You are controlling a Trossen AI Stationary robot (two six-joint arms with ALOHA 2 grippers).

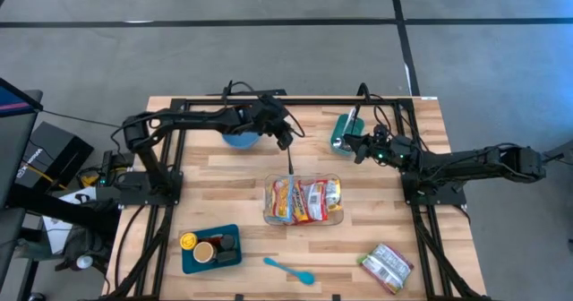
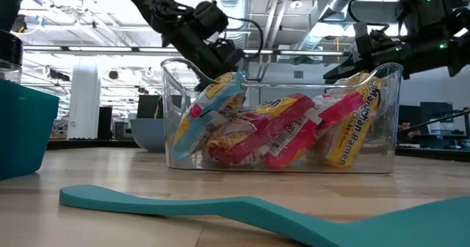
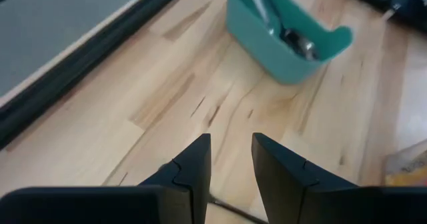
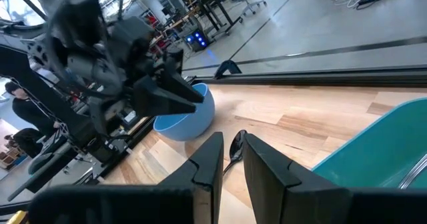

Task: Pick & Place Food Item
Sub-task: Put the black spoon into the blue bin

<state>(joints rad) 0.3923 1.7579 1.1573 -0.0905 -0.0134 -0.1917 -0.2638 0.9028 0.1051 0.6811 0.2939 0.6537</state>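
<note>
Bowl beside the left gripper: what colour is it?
Light blue; the bowl shows best in the right wrist view.

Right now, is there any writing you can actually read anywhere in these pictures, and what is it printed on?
"Maruchan Ramen": runs down the yellow and pink ramen packet at the end of the clear container, low view.
The other packets in the container: print too crumpled to read.
Packet lying on the table near its corner, high view: too small to read.
Teal bin, blue bowl: no writing seen.
</note>
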